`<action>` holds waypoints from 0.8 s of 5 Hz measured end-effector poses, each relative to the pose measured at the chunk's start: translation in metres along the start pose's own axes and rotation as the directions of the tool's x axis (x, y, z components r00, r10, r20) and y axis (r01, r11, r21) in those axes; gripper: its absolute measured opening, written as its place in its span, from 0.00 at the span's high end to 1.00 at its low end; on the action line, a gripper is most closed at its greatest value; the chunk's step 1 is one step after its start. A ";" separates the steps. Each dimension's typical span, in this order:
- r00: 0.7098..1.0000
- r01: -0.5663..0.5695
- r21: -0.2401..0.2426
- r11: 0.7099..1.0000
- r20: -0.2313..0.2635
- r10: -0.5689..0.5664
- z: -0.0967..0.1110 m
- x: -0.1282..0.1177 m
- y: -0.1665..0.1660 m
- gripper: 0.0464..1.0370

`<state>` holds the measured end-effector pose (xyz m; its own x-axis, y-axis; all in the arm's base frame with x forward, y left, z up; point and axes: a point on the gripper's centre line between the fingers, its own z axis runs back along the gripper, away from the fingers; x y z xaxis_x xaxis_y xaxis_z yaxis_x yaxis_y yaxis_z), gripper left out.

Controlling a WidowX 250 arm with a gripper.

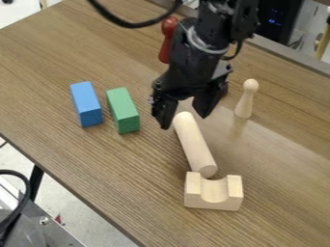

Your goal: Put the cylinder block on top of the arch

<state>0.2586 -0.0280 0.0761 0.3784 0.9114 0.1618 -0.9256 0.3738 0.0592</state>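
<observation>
The cylinder block [197, 147] beneath the hand [185, 120] looked like smooth, matt, bare wood, as did the arch [214, 201] in front of it and the peg [244, 105] beside the hand. The hand looked dark and mostly matt. Under them all, the table [283, 188] had streaked wood grain with a soft sheen.

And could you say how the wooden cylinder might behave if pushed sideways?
The wooden cylinder lies on its curved side, so it would probably roll. Its straight, solid-looking body should stay stiff, and its smooth surface may slip a little.
</observation>
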 end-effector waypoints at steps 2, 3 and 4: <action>0.998 0.003 -0.023 1.000 -0.067 -0.004 0.010 -0.003 -0.034 0.04; 0.997 0.023 -0.012 1.000 -0.068 -0.023 0.012 -0.002 -0.032 0.04; 0.997 0.042 0.008 0.999 -0.068 -0.041 0.011 0.000 -0.027 0.04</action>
<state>0.2837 -0.0406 0.0852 0.4156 0.9048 0.0924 -0.9091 0.4101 0.0735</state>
